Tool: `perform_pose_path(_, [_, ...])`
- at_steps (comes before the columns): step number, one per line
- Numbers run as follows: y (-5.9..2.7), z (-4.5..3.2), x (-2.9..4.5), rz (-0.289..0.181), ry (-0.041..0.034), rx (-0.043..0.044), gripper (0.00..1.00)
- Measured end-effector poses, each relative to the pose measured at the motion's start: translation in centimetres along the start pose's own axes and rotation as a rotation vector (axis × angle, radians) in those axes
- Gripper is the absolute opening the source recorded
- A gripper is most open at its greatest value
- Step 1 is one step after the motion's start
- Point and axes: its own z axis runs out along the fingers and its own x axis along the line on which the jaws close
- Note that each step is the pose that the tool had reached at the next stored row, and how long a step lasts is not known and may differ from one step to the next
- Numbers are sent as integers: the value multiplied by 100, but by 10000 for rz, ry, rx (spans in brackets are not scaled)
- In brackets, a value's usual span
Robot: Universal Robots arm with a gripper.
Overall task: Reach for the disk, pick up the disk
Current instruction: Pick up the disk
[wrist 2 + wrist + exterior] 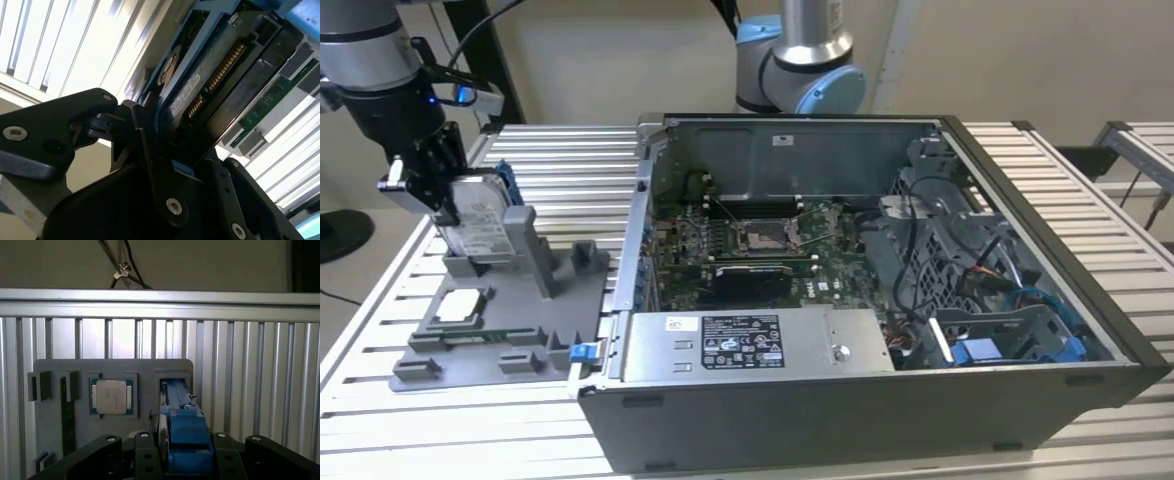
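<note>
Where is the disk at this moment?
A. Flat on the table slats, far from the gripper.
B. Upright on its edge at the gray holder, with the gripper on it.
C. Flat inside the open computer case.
B: in the exterior view the disk stands on edge at the gray holder, and the gripper is closed on its upper part.

This is a robotics lab set up for computer assembly work. A slatted aluminium table [1067, 190] carries an open desktop computer case [854, 430] with its motherboard [761, 240] bared, beside a grey parts fixture [480, 345] holding a processor chip [460, 305] and the disk [483, 232]. An industrial robot arm [380, 60] with a pincer [450, 212] hangs over the fixture, against a plain bare wall [1014, 50].
</note>
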Motion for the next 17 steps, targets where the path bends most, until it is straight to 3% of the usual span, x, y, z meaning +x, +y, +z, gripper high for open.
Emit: perform_pose_path(17, [4, -325, -1, 0, 0, 1, 0])
